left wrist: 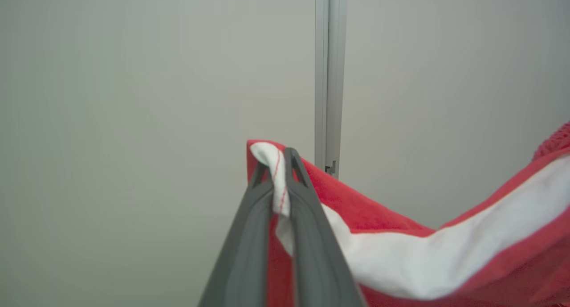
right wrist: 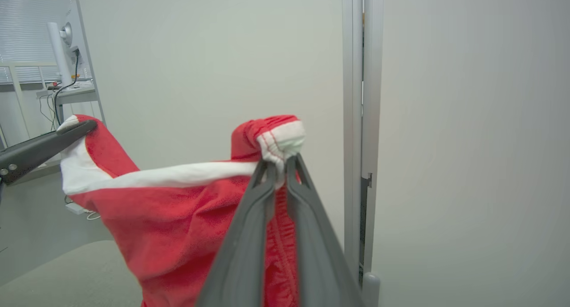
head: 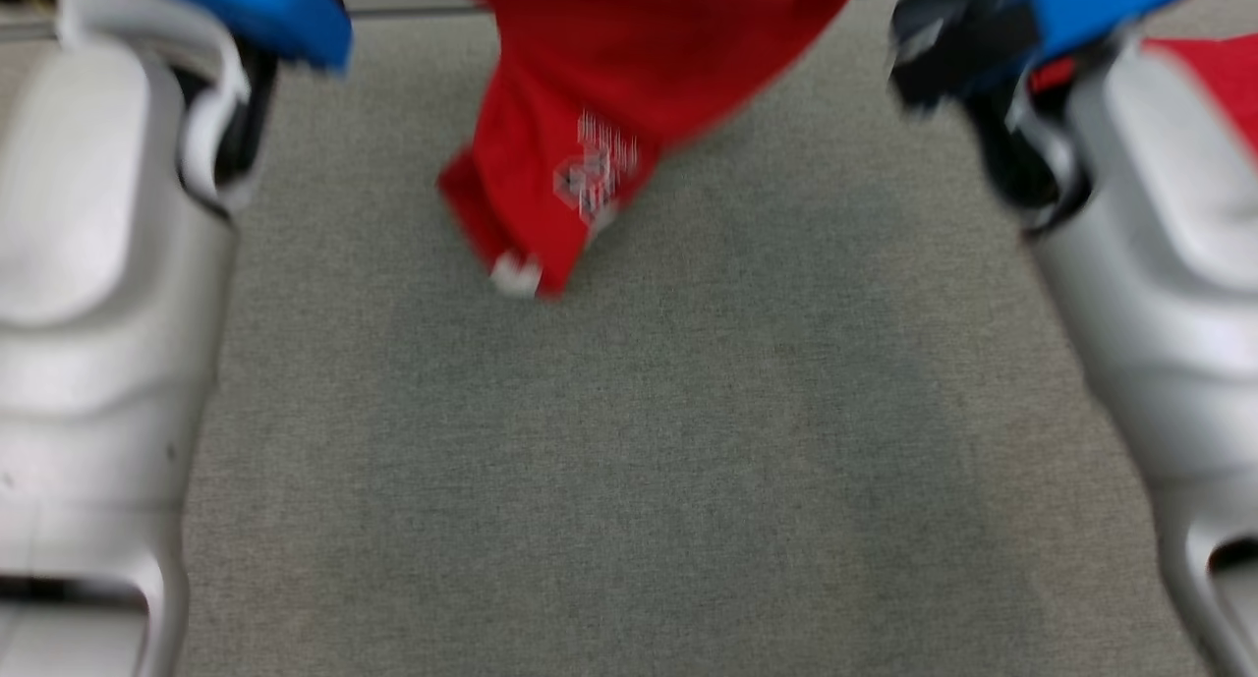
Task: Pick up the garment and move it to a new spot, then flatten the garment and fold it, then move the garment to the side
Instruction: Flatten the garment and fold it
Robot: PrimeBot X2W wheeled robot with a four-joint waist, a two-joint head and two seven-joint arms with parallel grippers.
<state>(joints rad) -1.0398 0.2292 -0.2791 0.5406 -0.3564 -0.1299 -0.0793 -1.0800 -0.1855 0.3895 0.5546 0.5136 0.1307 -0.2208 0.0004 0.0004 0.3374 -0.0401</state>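
Left pincer (left wrist: pixel 276 163) clamps the garment (left wrist: pixel 445 253) at its white hem, and right pincer (right wrist: pixel 278 162) pinches the other corner. The cloth sags between and below them, above the table (head: pixel 629 461). Looks like the carry step: next, lower it and pull taut.

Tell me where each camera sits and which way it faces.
Head view: from the head, down at grey surface and hanging garment; pale forearms both sides.
Left wrist view: along the left gripper, shut on white trim, toward a wall.
Right wrist view: along the right gripper, shut on trim, toward the wall.
Both wrist views share the garment and the wall's post.
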